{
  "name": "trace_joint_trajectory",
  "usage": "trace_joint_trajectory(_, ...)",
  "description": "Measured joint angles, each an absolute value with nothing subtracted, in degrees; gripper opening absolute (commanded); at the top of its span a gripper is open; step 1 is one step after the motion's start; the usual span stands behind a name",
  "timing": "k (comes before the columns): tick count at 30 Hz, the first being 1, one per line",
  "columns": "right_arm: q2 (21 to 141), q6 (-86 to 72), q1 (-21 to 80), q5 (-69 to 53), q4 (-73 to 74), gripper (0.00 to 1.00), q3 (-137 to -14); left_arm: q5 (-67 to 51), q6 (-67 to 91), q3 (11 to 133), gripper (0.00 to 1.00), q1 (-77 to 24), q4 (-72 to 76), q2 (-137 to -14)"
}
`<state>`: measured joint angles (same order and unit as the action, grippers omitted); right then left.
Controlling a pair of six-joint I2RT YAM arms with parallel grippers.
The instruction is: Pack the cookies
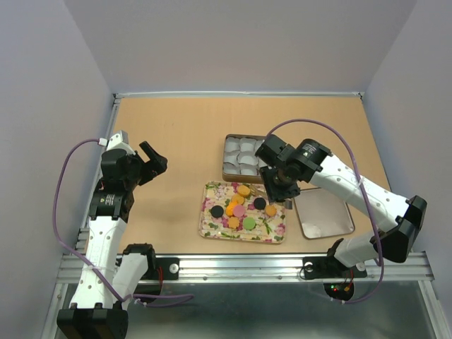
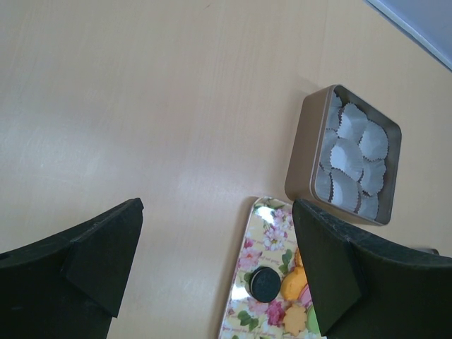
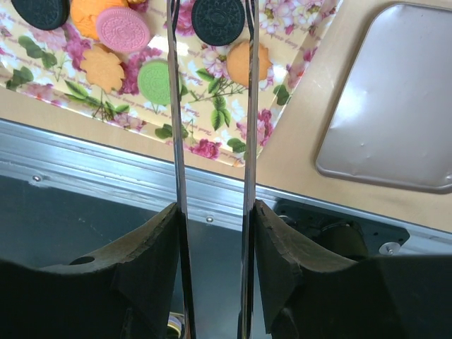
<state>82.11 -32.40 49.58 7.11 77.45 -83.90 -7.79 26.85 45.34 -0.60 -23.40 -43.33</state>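
Several cookies lie on the floral tray (image 1: pixel 209 227): black (image 1: pixel 217 211), pink (image 1: pixel 239 212), green (image 1: pixel 248 224), orange (image 1: pixel 271 210) and yellow (image 1: pixel 244 191). My right gripper (image 1: pixel 277 188) hangs over the tray's right part. In the right wrist view it (image 3: pixel 214 212) is shut on thin metal tongs (image 3: pixel 175 127), whose two blades stand on either side of a black cookie (image 3: pixel 219 20) without touching its edges. That cookie is not lifted. My left gripper (image 1: pixel 152 161) is open and empty, held above bare table left of the tray (image 2: pixel 265 233).
A square tin (image 1: pixel 244 157) filled with white paper cups stands just behind the tray and also shows in the left wrist view (image 2: pixel 349 159). Its lid (image 1: pixel 323 213) lies right of the tray, also in the right wrist view (image 3: pixel 395 106). A metal rail (image 1: pixel 240 265) runs along the near edge.
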Motion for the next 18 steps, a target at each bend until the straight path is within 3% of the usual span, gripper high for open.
trace_joint_trajectory(18, 81.12, -32.34, 49.60, 6.11, 77.60, 0.49, -80.58, -7.49, 26.89, 45.34, 0.99, -0.60, -23.40, -43.33)
